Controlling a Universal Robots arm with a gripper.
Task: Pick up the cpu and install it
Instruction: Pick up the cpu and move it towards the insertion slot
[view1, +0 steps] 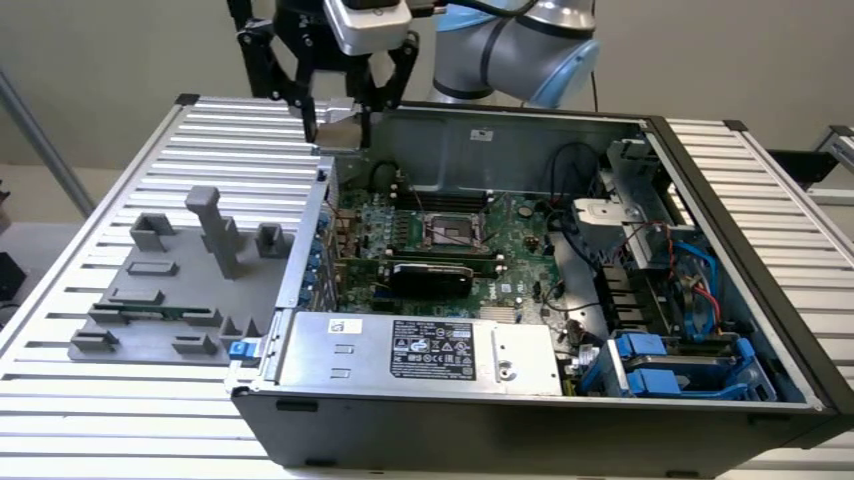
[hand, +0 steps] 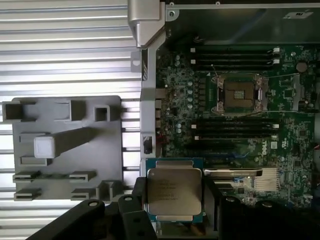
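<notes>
The gripper (view1: 339, 115) holds the cpu (hand: 174, 192) flat between its 2 fingers (hand: 138, 195), the jaws closed on 2 opposite edges and the silver top facing the wrist camera. The open socket (hand: 239, 94) lies well apart from the jaws.

Arm (view1: 518, 45): silver-grey round tube segments, pale blue joint caps. Gripper (view1: 342, 110): light grey boxy body on top, matte black hinged linkage fingers (hand: 132, 212), round pivot pins at the joints.
</notes>
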